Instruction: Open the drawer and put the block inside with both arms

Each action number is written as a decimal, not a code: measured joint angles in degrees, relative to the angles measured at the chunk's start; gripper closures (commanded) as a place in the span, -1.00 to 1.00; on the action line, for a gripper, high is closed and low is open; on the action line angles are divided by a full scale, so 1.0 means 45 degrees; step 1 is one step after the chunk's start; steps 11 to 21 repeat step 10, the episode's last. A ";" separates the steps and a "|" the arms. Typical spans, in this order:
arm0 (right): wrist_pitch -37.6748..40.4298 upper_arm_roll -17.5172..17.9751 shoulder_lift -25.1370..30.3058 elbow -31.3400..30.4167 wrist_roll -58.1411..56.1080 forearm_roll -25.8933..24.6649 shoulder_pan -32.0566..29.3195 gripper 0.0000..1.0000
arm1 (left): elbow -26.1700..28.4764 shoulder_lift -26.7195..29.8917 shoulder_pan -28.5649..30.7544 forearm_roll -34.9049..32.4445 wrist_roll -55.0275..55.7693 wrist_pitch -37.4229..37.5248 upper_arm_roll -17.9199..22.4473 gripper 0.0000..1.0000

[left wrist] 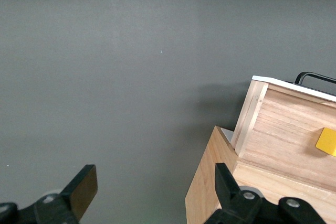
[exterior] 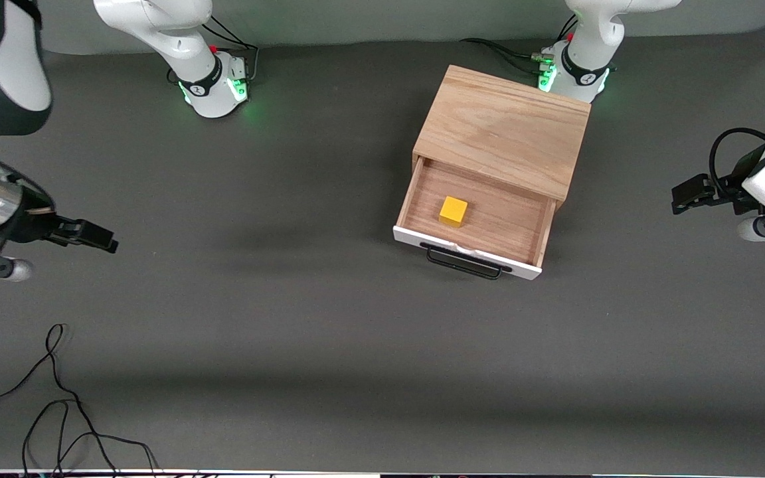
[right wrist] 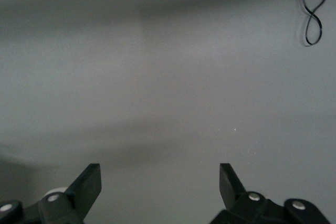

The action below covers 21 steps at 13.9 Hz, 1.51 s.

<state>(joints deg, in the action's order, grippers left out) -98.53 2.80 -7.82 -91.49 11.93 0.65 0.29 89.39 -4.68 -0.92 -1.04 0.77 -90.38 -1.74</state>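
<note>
Yellow block (exterior: 453,211), light oak drawer (exterior: 528,229) white-fronted, black-handled.

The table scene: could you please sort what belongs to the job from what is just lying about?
Job:
- drawer, open
- block, inside it
- left pincer, open, waiting
- right pincer, open, waiting

Lying about:
- loose black cable on the table

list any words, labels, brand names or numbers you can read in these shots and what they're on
None can be read.
Each arm's base collar carries a small dark mark, on the right arm and the left arm: too small to read.
The cabinet, the drawer and the block carry no lettering.
</note>
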 measured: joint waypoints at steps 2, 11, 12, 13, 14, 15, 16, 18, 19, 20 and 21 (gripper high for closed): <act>-0.0062 0.0127 0.0000 -0.0039 0.0002 -0.0088 -0.0012 -1.00 | 0.0001 0.0000 0.0000 0.0000 0.0000 0.0000 0.0000 -1.00; -0.0196 0.0125 -0.0098 -0.0148 0.0001 -0.0094 -0.0250 -1.00 | 0.0002 -0.0012 0.0000 -0.0001 0.0000 0.0000 0.0001 -1.00; -0.0196 0.0125 -0.0098 -0.0148 0.0001 -0.0094 -0.0250 -1.00 | 0.0002 -0.0012 0.0000 -0.0001 0.0000 0.0000 0.0001 -1.00; -0.0196 0.0125 -0.0098 -0.0148 0.0001 -0.0094 -0.0250 -1.00 | 0.0002 -0.0012 0.0000 -0.0001 0.0000 0.0000 0.0001 -1.00; -0.0196 0.0125 -0.0098 -0.0148 0.0001 -0.0094 -0.0250 -1.00 | 0.0002 -0.0012 0.0000 -0.0001 0.0000 0.0000 0.0001 -1.00; -0.0196 0.0125 -0.0098 -0.0148 0.0001 -0.0094 -0.0250 -1.00 | 0.0002 -0.0012 0.0000 -0.0001 0.0000 0.0000 0.0001 -1.00; -0.0196 0.0125 -0.0098 -0.0148 0.0001 -0.0094 -0.0250 -1.00 | 0.0002 -0.0012 0.0000 -0.0001 0.0000 0.0000 0.0001 -1.00; -0.0196 0.0125 -0.0098 -0.0148 0.0001 -0.0094 -0.0250 -1.00 | 0.0002 -0.0012 0.0000 -0.0001 0.0000 0.0000 0.0001 -1.00; -0.0196 0.0125 -0.0098 -0.0148 0.0001 -0.0094 -0.0250 -1.00 | 0.0002 -0.0012 0.0000 -0.0001 0.0000 0.0000 0.0001 -1.00; -0.0196 0.0125 -0.0098 -0.0148 0.0001 -0.0094 -0.0250 -1.00 | 0.0002 -0.0012 0.0000 -0.0001 0.0000 0.0000 0.0001 -1.00; -0.0196 0.0125 -0.0098 -0.0148 0.0001 -0.0094 -0.0250 -1.00 | 0.0002 -0.0012 0.0000 -0.0001 0.0000 0.0000 0.0001 -1.00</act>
